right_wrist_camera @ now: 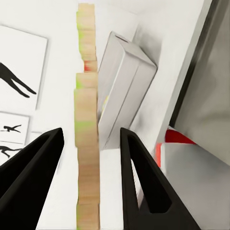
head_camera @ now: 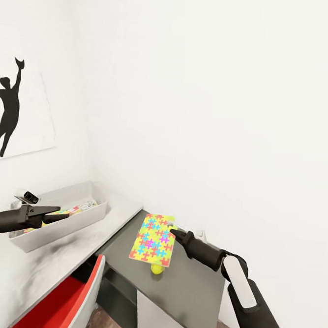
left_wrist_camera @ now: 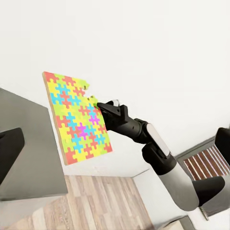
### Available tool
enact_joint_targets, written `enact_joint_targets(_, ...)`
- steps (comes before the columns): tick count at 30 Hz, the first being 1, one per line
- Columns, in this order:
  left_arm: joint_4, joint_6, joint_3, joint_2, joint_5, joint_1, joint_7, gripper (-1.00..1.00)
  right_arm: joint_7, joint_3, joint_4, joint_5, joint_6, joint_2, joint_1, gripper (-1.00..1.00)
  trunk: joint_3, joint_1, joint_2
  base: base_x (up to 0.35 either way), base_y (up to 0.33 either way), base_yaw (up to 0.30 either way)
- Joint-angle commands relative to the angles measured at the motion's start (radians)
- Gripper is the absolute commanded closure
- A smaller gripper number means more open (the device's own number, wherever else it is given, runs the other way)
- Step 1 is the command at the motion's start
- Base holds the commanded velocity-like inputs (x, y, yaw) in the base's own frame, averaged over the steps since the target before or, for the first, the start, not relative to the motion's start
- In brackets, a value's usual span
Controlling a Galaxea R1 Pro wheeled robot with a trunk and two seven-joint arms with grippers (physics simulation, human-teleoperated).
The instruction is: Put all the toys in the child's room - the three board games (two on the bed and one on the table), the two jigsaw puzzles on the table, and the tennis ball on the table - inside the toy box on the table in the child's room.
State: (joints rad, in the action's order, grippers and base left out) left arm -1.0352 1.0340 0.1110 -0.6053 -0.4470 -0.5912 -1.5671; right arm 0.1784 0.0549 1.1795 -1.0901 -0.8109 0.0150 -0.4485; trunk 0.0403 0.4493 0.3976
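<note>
One puzzle (head_camera: pixel 153 237) hung in the air over the dark low section of the table (head_camera: pixel 193 289), tilted, its patterned face up toward the head camera. The right gripper (head_camera: pixel 174 230) had it by one edge. In the right wrist view the puzzle's plain cardboard edge (right_wrist_camera: pixel 87 120) ran between the two fingers (right_wrist_camera: pixel 136 177), yet a gap showed on each side, so whether the pads were pinching it I could not tell. A tennis ball (head_camera: pixel 156 269) sat on the dark surface just below the puzzle's lower edge.

The toy box (head_camera: pixel 68 215) stood on the pale desktop well apart to the left, against the wall, with some printed boxes already lying in it (labels too small to read). The left gripper (head_camera: pixel 56 211) hovered over the box's near part; its fingers stood wide apart, holding nothing I could see.

Risks, as judged: an edge hold on a wide flat box is weak, so a quick swing toward the toy box could twist it loose. The left arm sat right over the drop zone and might get clipped. A dropped puzzle could knock the ball rolling off the table.
</note>
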Motion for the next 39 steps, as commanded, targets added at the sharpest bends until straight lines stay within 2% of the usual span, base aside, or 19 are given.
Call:
enact_joint_targets(1,0.000,0.011,-0.001,0.000,0.000,-0.001,-0.004,-1.00,0.005,-0.001,0.000,0.004,-0.004,0.000,-0.001,1.00,0.002,0.001,0.002,0.000,0.000,0.283)
enact_joint_targets(6,0.000,0.011,-0.001,0.000,0.000,-0.001,-0.004,-1.00,0.007,-0.001,0.000,0.004,-0.003,-0.001,-0.001,1.00,0.004,0.001,0.002,0.000,0.000,0.165)
enact_joint_targets(21,0.000,0.010,-0.001,0.000,0.000,-0.001,-0.004,-1.00,0.013,-0.001,0.001,0.004,0.009,-0.001,-0.001,1.00,0.004,0.001,0.002,0.000,0.000,0.022)
enact_joint_targets(39,0.001,0.009,-0.002,-0.001,-0.001,-0.001,-0.004,-1.00,0.007,0.000,0.002,0.004,0.009,-0.001,-0.001,1.00,0.004,0.001,0.002,0.000,0.000,0.259)
